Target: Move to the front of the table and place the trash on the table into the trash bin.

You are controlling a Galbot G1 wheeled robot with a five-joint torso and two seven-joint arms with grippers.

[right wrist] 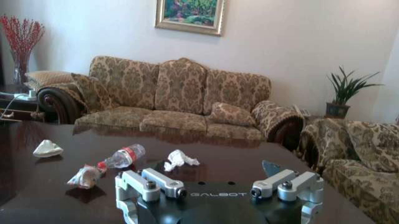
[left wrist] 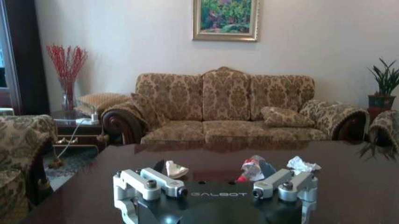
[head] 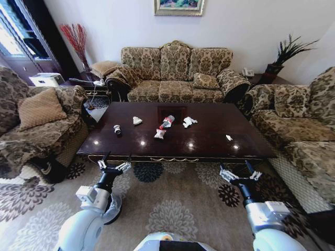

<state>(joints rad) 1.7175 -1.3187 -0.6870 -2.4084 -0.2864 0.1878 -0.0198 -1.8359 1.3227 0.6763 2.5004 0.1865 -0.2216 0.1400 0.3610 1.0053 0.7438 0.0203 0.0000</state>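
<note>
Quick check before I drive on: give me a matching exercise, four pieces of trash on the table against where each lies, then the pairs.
Things:
1. crushed bottle
2. small white scrap
3. dark-and-white lump
4. crumpled tissue

Places:
A. farthest toward the robot's left
B. alone near the table's right end
C. mid-table, red label, a crumpled wrapper just in front
D. just right of the bottle

Pairs: 1-C, 2-B, 3-A, 4-D
</note>
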